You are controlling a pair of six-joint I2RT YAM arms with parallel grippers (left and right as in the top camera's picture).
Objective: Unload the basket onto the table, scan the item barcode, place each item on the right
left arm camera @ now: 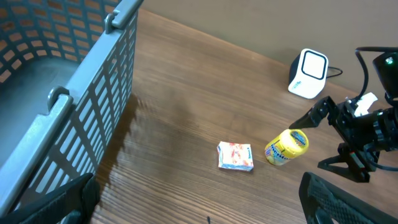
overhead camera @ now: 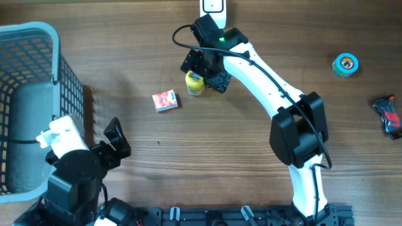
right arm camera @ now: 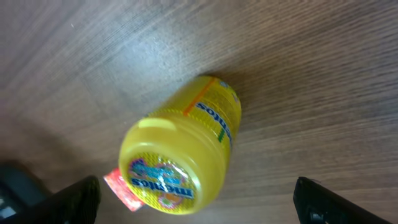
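Starting at the left by the basket (overhead camera: 55,41), L gripper (overhead camera: 118,141) sits at the near edge w/ jaws spread and empty, well apart from the item. Right of the small packet (overhead camera: 166,100), the yellow bottle (overhead camera: 195,85) stands upright, far-centre. R gripper (overhead camera: 204,72) hangs just over it, jaws spread and empty. Scanner (overhead camera: 213,6) is just beyond, so R arm is nearer.
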